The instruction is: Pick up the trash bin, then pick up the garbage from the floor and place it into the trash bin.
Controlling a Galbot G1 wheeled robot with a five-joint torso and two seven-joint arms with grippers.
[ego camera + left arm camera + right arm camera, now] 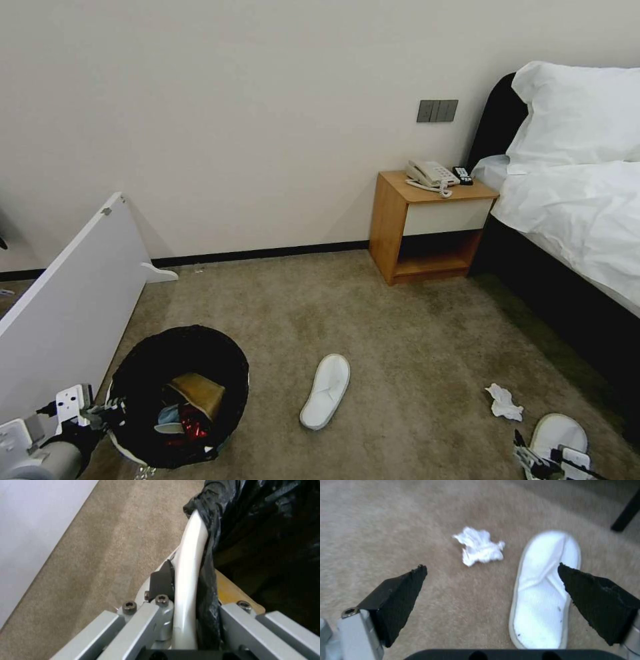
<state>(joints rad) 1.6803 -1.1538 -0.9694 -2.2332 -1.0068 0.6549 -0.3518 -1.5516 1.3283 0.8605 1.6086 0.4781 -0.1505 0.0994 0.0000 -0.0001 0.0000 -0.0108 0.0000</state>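
Round bag-lined trash bin (143,380) in left gripper (100,412).

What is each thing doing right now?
Bin: held at the rim, partly filled.
Left pincer: shut on the bin's rim.
Right pincer: open, above the carpet.
Tissue: crumpled on the carpet.
Near slipper: on the carpet.
Far slipper: on the carpet.
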